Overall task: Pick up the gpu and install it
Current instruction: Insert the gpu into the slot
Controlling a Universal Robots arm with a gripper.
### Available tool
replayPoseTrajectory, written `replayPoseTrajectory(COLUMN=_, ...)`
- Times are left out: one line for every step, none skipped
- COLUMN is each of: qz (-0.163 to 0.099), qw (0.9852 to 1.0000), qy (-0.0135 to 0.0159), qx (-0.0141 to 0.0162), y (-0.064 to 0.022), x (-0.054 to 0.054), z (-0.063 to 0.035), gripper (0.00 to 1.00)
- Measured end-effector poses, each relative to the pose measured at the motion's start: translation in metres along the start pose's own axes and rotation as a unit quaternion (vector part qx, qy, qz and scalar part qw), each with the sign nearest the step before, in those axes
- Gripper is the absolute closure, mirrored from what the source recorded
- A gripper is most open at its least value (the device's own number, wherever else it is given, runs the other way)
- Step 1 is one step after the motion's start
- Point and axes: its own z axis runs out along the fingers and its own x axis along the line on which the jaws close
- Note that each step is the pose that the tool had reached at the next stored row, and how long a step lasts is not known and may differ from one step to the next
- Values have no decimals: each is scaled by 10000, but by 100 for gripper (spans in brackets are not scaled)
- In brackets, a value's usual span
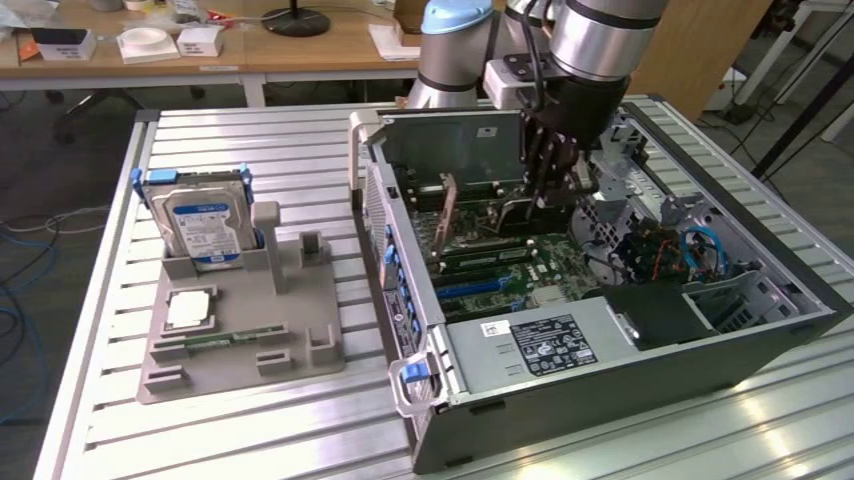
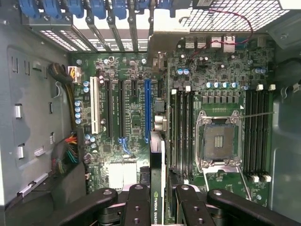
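Gripper [image 2: 160,207] clamped on the gpu [image 2: 158,160] inside the open computer case [image 1: 601,400], which sits on a slatted metal table [image 1: 200,425], wooden desks [image 1: 307,50] at twelve o'clock beyond.

White lettering reading "NVIDIA QUADR", cut off at its end, runs along the dark edge of the gpu [image 2: 157,174].

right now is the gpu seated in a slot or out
Out, it looks: the gpu is gripped edge-on in the gripper above the motherboard, and the long blue slot is bare.
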Motion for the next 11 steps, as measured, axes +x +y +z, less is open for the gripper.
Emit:
replayPoseTrajectory(qz=3, qw=10000, qy=0, qx=0, y=0, x=10, z=3, gripper=74)
replayPoseTrajectory(qz=6, qw=10000, qy=0, qx=0, y=0, x=19, z=7, gripper=74)
replayPoseTrajectory(qz=9, qw=10000, qy=0, qx=0, y=0, x=24, z=13, gripper=74)
replayPoseTrajectory(qz=9, qw=10000, qy=-1, qx=1, y=2, x=28, z=20, gripper=74)
replayPoseTrajectory(qz=10, qw=10000, qy=0, qx=1, y=5, x=30, z=29, gripper=74)
replayPoseTrajectory(qz=10, qw=10000, qy=0, qx=3, y=14, x=32, z=39, gripper=74)
replayPoseTrajectory(qz=9, qw=10000, qy=0, qx=3, y=25, x=33, z=50, gripper=74)
replayPoseTrajectory(qz=9, qw=10000, qy=0, qx=4, y=36, x=34, z=60, gripper=74)
replayPoseTrajectory(qz=9, qw=10000, qy=1, qx=4, y=47, x=35, z=70, gripper=74)
replayPoseTrajectory(qz=9, qw=10000, qy=0, qx=4, y=56, x=36, z=81, gripper=74)
replayPoseTrajectory(qz=9, qw=10000, qy=0, qx=4, y=59, x=38, z=90, gripper=74)
